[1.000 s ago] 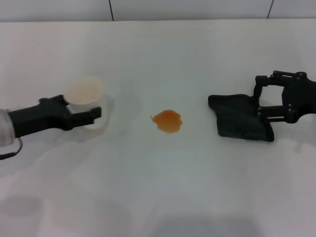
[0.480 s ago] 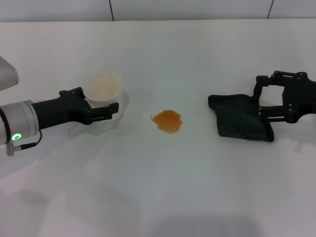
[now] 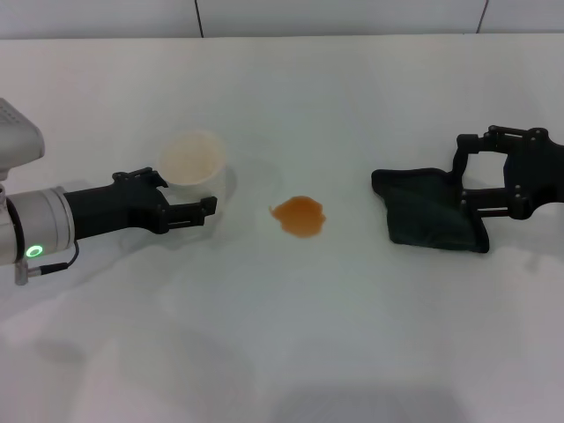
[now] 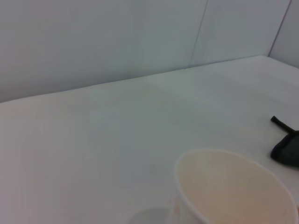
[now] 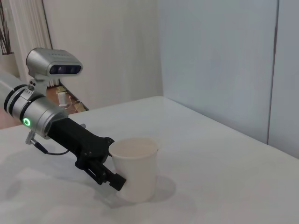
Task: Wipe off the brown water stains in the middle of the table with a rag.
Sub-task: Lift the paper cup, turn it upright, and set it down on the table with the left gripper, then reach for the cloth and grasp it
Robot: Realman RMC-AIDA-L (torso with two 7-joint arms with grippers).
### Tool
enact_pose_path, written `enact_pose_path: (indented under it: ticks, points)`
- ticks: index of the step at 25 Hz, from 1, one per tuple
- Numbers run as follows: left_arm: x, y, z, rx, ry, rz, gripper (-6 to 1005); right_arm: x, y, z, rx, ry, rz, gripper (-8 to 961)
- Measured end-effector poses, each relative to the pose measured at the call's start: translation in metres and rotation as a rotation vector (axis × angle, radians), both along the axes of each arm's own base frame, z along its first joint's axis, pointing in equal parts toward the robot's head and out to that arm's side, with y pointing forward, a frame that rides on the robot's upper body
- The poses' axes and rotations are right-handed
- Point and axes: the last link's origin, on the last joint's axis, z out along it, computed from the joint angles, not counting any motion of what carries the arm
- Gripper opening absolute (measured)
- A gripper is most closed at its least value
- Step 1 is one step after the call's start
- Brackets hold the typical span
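The brown water stain (image 3: 299, 216) lies in the middle of the white table (image 3: 291, 335). The dark rag (image 3: 427, 211) lies flat to its right; a corner also shows in the left wrist view (image 4: 286, 148). My right gripper (image 3: 463, 174) is open, its fingers straddling the rag's right edge. My left gripper (image 3: 188, 192) is open around a white paper cup (image 3: 196, 167), which stands upright to the left of the stain. The cup also shows in the left wrist view (image 4: 233, 186) and the right wrist view (image 5: 136, 168).
A tiled wall (image 3: 335, 16) runs along the table's far edge. The left arm (image 5: 70, 135) reaches in low over the table from the left side.
My left gripper has pushed the cup to the right, closer to the stain. The right gripper and the rag have not moved.
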Motion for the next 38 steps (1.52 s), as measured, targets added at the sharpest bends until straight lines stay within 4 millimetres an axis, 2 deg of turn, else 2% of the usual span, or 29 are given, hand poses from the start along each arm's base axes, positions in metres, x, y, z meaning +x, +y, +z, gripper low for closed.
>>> enact_pose_path:
  ticks: [13,18,22,28,35,38]
  points:
    - [-0.005,-0.004,0.025,-0.06,0.02,0.041,871,0.0,0.002,0.002,0.013,0.0,0.006,858]
    - [0.001,-0.003,0.033,-0.08,0.014,0.011,871,-0.001,0.002,0.003,0.014,0.0,0.008,858]
    - [0.017,-0.014,0.058,-0.148,-0.059,-0.023,871,0.0,0.002,0.003,0.018,0.006,0.005,858]
    - [0.026,-0.03,0.117,-0.197,-0.082,0.04,871,0.0,0.002,0.007,0.033,0.019,0.0,857]
    - [0.02,-0.027,0.142,-0.178,0.034,0.11,866,-0.001,0.004,0.008,0.043,0.022,0.002,857]
    - [0.027,-0.018,0.147,-0.167,0.065,0.087,861,-0.002,0.006,0.008,0.048,0.022,0.002,857]
